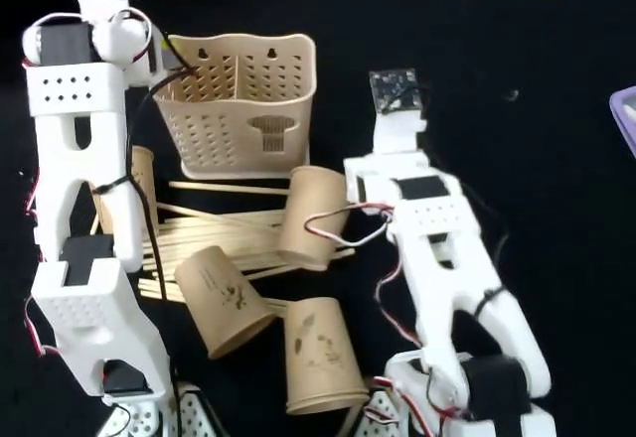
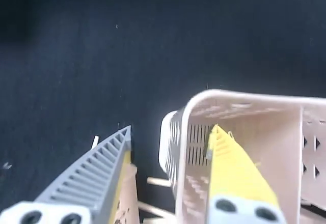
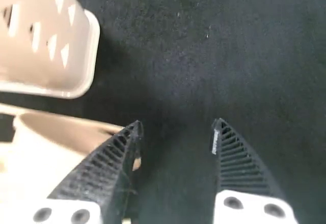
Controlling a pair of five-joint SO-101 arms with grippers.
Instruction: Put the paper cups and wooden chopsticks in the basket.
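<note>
A beige perforated basket (image 1: 238, 109) stands upright at the back of the black table. Several wooden chopsticks (image 1: 219, 230) lie in a loose pile in front of it. Paper cups lie on their sides: one (image 1: 313, 217) across the chopsticks, two (image 1: 224, 300) (image 1: 320, 356) nearer the front, another (image 1: 141, 191) partly hidden behind the left arm. My left gripper (image 2: 172, 129) is open at the basket's (image 2: 244, 99) corner, its yellow finger (image 2: 229, 163) over the inside. My right gripper (image 3: 175, 127) is open just beside a cup (image 3: 56, 132), holding nothing.
The left arm (image 1: 75, 159) rises along the table's left side and the right arm (image 1: 437, 248) stands right of the cups. A purple object (image 1: 626, 114) sits at the right edge. Bare black cloth lies right of the basket.
</note>
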